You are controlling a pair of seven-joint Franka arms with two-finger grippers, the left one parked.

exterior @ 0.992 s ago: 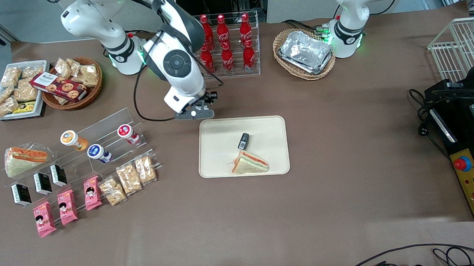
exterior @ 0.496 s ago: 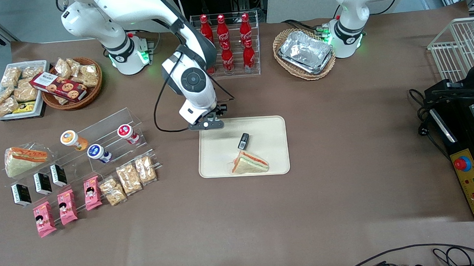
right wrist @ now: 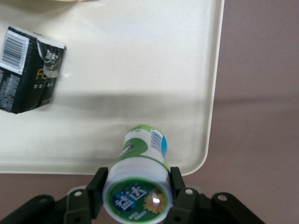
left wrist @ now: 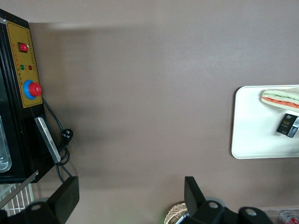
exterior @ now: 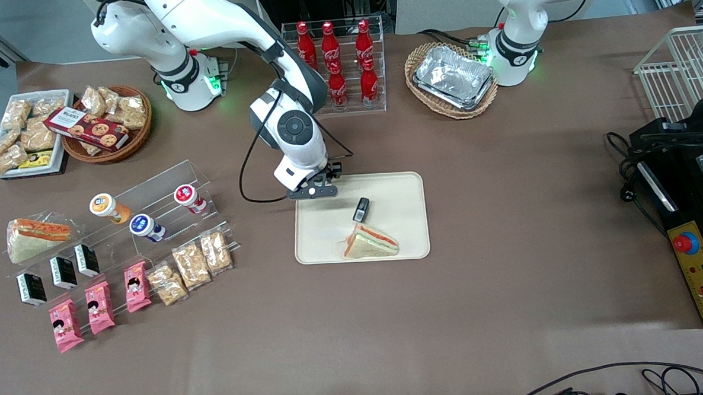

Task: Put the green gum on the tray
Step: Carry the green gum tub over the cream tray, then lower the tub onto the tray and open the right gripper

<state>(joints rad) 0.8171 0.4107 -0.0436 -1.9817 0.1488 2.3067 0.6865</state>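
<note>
While the gripper (exterior: 314, 191) had come down from higher up toward the corner of the tray (exterior: 401, 243) farthest from the front camera, it clasped the green gum (right wrist: 138, 186) by its lid above the rim, so lowering seemed next.

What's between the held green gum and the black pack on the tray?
Bare tray, per the right wrist view; gripper holds the green gum above its corner, black pack apart.

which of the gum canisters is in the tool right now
The green gum, clamped in the tool over the tray; the orange-lidded, blue-lidded and red-lidded canisters sit on the acrylic rack.
</note>
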